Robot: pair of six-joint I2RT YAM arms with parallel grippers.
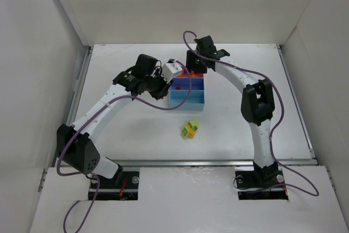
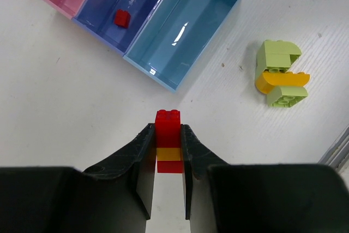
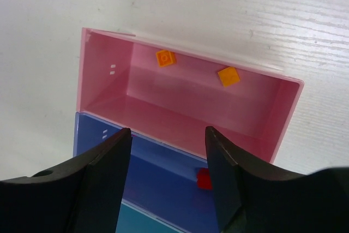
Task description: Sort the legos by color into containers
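A: Left jaws?
B: Pinching a red-yellow-red lego stack (image 2: 168, 143). The light blue bin (image 2: 218, 4) is at its 12 o'clock.
A: Right jaws?
B: Spread, over the pink bin (image 3: 180, 102), which holds two orange legos (image 3: 164, 58).
A: Others?
B: Red lego (image 2: 121, 18) in the dark blue bin (image 2: 139, 9). Lime-yellow clump (image 2: 279, 75) on the counter (image 2: 65, 113), at 2 o'clock from the stack.

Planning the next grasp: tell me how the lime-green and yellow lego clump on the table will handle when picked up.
The lime-green and yellow clump is probably stiff and light, being small hard plastic bricks. Its pieces sit at odd angles, so a squeeze may split it. Its rounded faces could slip when pinched.
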